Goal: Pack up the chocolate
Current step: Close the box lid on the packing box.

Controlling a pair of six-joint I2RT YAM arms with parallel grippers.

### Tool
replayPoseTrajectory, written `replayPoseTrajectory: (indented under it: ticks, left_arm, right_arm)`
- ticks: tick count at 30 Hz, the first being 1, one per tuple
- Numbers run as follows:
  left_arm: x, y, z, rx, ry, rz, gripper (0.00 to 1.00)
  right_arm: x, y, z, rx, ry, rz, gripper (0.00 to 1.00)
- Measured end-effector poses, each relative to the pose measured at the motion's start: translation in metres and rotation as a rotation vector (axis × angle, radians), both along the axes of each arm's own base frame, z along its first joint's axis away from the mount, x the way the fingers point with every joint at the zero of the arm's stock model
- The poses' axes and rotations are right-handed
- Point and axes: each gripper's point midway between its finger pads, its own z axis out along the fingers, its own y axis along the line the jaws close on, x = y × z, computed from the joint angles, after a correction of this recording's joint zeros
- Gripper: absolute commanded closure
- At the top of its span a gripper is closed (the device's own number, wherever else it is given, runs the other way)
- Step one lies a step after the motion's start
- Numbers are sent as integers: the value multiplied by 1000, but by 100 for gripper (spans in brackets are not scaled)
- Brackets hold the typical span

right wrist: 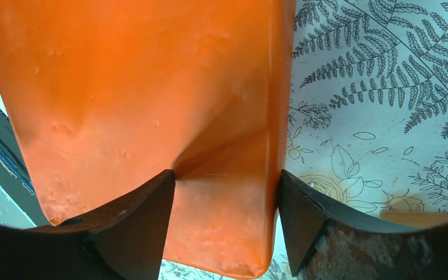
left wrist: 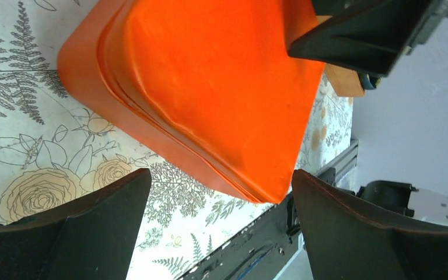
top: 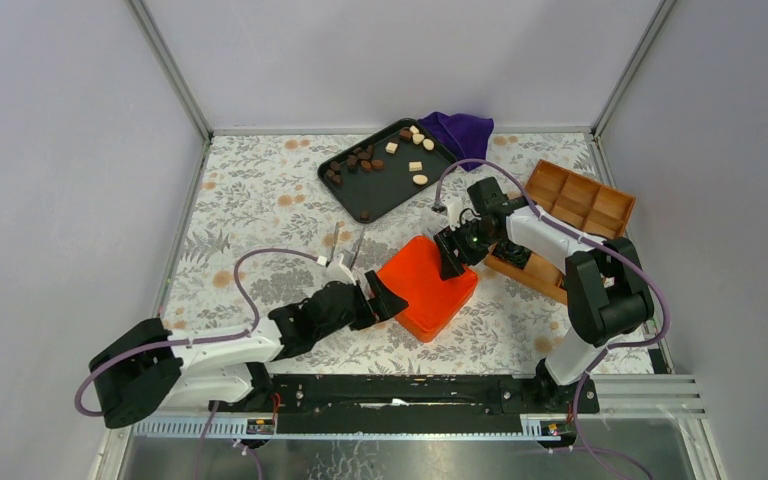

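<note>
The chocolate (top: 365,160), small dark, brown and cream pieces, lies on a black tray (top: 385,190) at the back. A wooden compartment box (top: 580,200) stands at the right. An orange plastic lid (top: 428,288) lies tilted between the arms. My right gripper (top: 453,253) is part open on the lid's far rim; in the right wrist view its fingers (right wrist: 146,216) pinch the orange lid (right wrist: 122,87) and dent it. My left gripper (top: 388,303) is open at the lid's near-left corner. In the left wrist view the lid (left wrist: 210,87) has its corner between the left gripper's (left wrist: 221,181) tips, close to the right finger.
A purple cloth (top: 457,128) lies behind the tray against the back wall. The wooden box's edge shows in the left wrist view (left wrist: 344,81) and the right wrist view (right wrist: 414,217). The black base rail (top: 410,392) runs along the near edge.
</note>
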Motion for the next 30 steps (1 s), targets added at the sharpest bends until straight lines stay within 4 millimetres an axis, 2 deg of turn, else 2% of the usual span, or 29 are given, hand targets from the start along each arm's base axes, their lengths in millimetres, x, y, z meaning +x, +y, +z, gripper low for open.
replayPoseTrajectory:
  ticks: [5, 6, 8, 11, 15, 19, 24, 30]
  left_arm:
    - [8, -5, -20, 22, 54, 62, 2]
    - [9, -8, -26, 34, 72, 68, 4]
    - [9, -13, -37, 52, 102, 72, 15]
    - [11, -24, -40, 11, 131, 85, 47]
    - [15, -33, -31, -82, 161, 120, 64]
    - [17, -38, -27, -116, 168, 131, 69]
    - [20, -43, -26, -119, 167, 131, 69]
    - [26, -52, -26, -128, 166, 123, 72]
  right_arm:
    - [0, 0, 0, 0, 0, 0, 30]
    - [0, 0, 0, 1, 1, 0, 29]
    - [0, 0, 0, 1, 1, 0, 28]
    - [-1, 1, 0, 5, 2, 3, 27]
    - [2, -6, 1, -12, -4, -17, 25]
    - [6, -11, 2, -25, -22, -26, 22]
    - [8, -14, 3, -38, -42, -19, 13]
    - [9, -27, 10, -85, -91, -41, 8]
